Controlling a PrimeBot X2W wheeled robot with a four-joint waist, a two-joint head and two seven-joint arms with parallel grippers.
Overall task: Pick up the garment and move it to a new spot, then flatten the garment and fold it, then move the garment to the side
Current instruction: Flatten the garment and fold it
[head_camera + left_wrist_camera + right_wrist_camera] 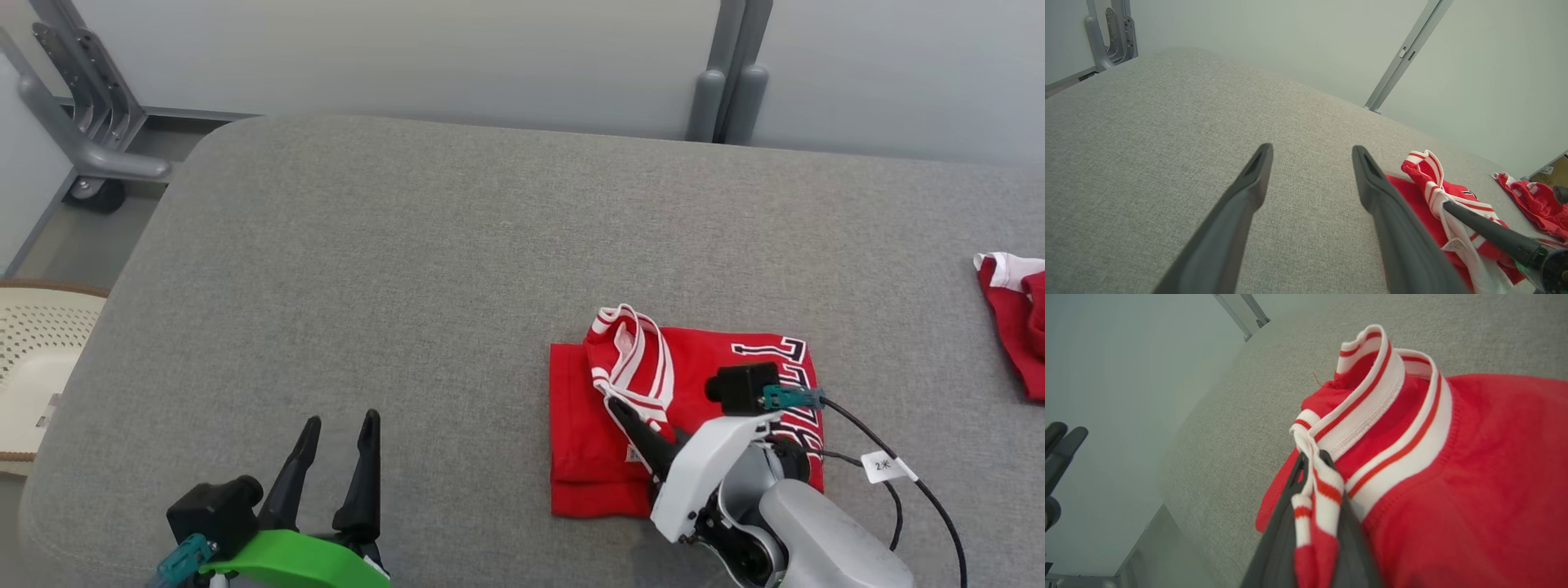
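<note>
Pinching garment (584, 441), seemingly collar: right claw (616, 404)

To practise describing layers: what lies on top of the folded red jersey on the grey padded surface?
Its white-and-red striped trim lies bunched on the red jersey, with the right gripper above, jaws shut on the trim. The jersey's lower layers are covered.
</note>
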